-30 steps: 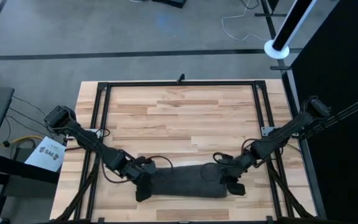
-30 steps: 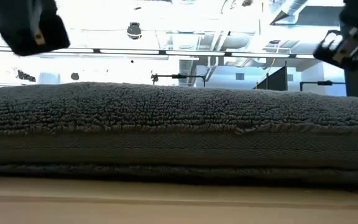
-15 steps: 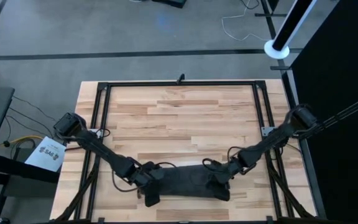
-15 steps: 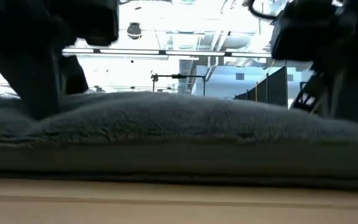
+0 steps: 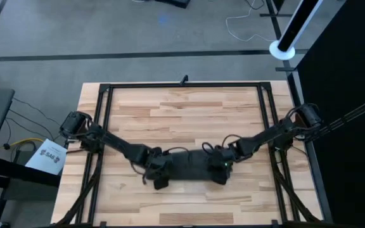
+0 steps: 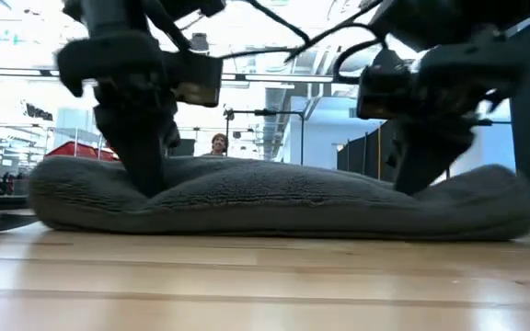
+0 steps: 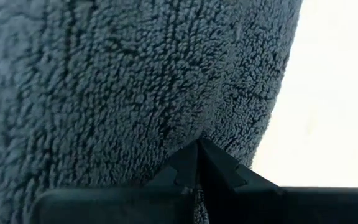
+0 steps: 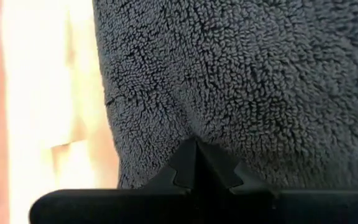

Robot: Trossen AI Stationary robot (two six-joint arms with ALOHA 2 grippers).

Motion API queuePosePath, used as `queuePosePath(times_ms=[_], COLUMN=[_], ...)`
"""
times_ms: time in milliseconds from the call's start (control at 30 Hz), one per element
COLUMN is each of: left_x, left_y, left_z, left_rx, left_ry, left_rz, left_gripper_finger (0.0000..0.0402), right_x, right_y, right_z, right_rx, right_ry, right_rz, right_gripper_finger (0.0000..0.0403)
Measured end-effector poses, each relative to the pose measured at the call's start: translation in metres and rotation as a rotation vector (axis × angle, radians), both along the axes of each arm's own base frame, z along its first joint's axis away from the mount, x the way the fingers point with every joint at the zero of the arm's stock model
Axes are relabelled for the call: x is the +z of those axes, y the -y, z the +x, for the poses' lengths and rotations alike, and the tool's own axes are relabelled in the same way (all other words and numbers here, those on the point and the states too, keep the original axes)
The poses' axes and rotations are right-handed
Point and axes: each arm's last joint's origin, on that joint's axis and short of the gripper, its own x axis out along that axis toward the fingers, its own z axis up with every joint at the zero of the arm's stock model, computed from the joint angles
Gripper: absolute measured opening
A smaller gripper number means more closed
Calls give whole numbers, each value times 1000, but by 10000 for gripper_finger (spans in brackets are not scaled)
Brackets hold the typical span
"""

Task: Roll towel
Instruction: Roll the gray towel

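The dark charcoal-grey towel lies as a long thick roll across the near middle of the wooden table, its underside on the boards; it also shows in the low view. My left gripper is shut on top of the roll near its left end. My right gripper is shut on top near its right end. Both wrist views are filled with terry cloth. No white label shows. My left gripper presses its shut fingertips down into the top of the roll near the left end, from above. The cloth dents in and creases at the tips. The roll lies on the table. My right gripper presses its shut fingertips down into the top of the roll near the right end, from above. The cloth dents in around the tips. The roll stays on the table.
A black metal frame runs around the table top. Bare boards lie on the far side of the towel, and a strip of table on its near side. A person shows far off in the room behind.
Both grippers have come down onto the towel and gone toward the table's far edge, drawing closer together. The towel has moved with them away from the near edge; its top is now dented under each gripper.
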Motion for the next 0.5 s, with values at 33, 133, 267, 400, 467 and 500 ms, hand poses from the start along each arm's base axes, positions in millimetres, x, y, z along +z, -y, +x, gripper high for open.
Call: queuePosePath(times_ms=[33,133,267,400,467,500], left_x=[0,0,0,2,6,11], left_y=[-7,-26,-53,-77,-86,-90], left_z=[1,6,10,10,8,6], left_rx=[-4,-7,17,49,62,70], left_ry=[-6,-11,-10,-10,-9,1], left_rz=[-2,-13,-5,9,8,4], left_gripper_finger=[0,0,0,0,0,0], right_x=[1,5,10,19,25,30], right_y=[7,27,49,65,71,73], right_z=[0,-1,-4,-8,-10,-11], right_rx=[-7,-41,-74,-123,-134,-139], right_ry=[-1,-18,-38,-25,-1,18], right_rz=[-11,-34,-55,-43,-20,-9], right_gripper_finger=[0,0,0,0,0,0])
